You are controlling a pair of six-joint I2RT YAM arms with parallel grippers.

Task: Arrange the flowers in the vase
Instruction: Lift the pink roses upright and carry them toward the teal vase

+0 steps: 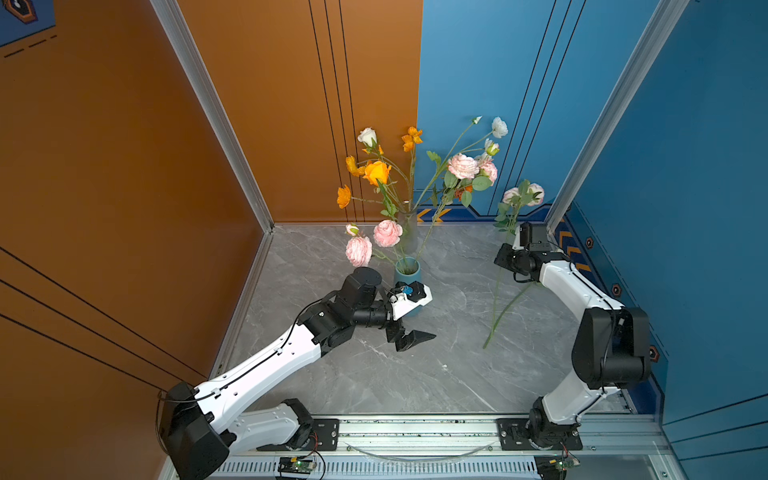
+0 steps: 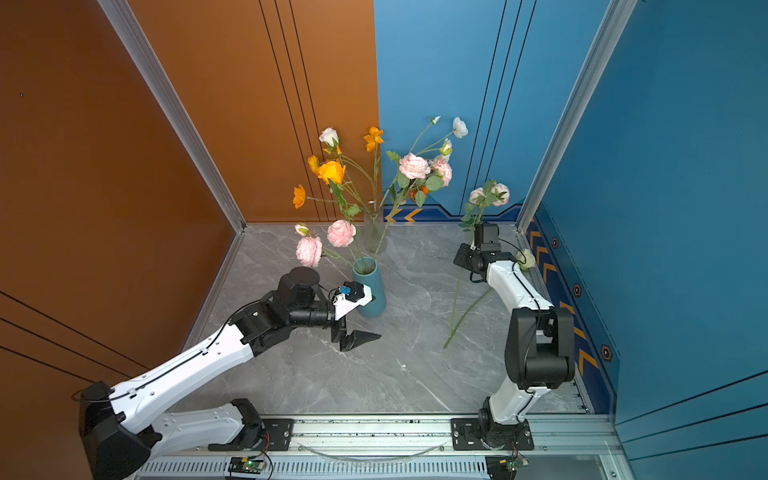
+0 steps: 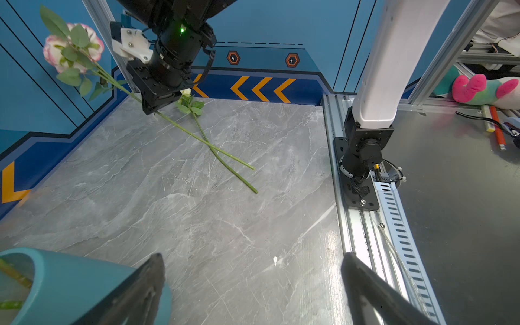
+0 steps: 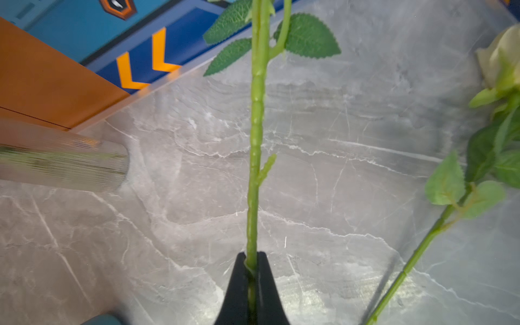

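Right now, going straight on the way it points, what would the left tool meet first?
Likely the cream rose's stem lying on the table; the open left tool points toward it, though height is unclear.

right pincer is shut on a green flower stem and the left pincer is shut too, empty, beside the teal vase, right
Not quite. The left pincer is open, not shut: the left wrist view shows it spread wide, empty, beside the teal vase. The right pincer is shut on a green flower stem, as the right wrist view shows.

Teal vase (image 1: 415, 276); grey marbled tabletop (image 1: 415, 374); pink, orange, white flowers (image 1: 387, 233).
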